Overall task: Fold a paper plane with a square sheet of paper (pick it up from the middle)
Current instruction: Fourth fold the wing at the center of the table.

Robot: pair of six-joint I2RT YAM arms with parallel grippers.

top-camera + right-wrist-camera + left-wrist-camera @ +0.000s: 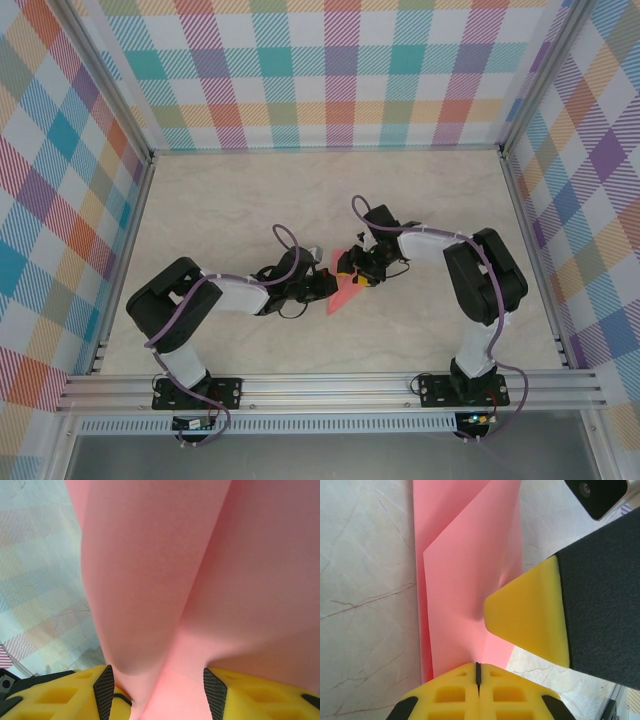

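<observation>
The salmon-pink sheet of paper [345, 296], folded into a narrow pointed shape, lies on the table between the two arms. In the left wrist view the paper [465, 570] shows layered folds running away from the camera. My left gripper [478, 672] is shut, pinching the paper's near edge, and sits at the paper's left side [325, 285]. My right gripper [352, 270] is over the paper's upper end. Its jaws [160, 692] stand apart, with a bulging fold of the paper [160, 570] between the pads [104, 692]. One of its yellow fingers [530, 620] presses onto the paper.
The marble-patterned table [250, 200] is walled by checked panels [330, 70] at the back and both sides. An aluminium rail [330, 385] runs along the near edge, where the arm bases are bolted.
</observation>
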